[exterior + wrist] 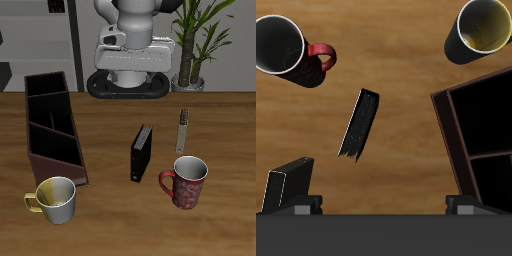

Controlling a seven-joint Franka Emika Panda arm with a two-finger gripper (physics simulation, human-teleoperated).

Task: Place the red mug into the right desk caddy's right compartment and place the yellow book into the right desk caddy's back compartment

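While the tool's spread cannot be told, the wooden table (110, 120) carries the red mug (184, 182) — a potted plant (200, 40) stands behind.

On the table (110, 230) I count two mugs: one red mug (185, 182) and one yellow-and-white mug (55, 199). There are two books: one thick black book (141, 153) standing upright and one thin yellow book (181, 130) standing farther back. There is one desk caddy (50, 125), dark maroon-brown; its dividers seem to split it into four sections, though the angle makes that count unsure. One potted plant (198, 40) stands behind the table.
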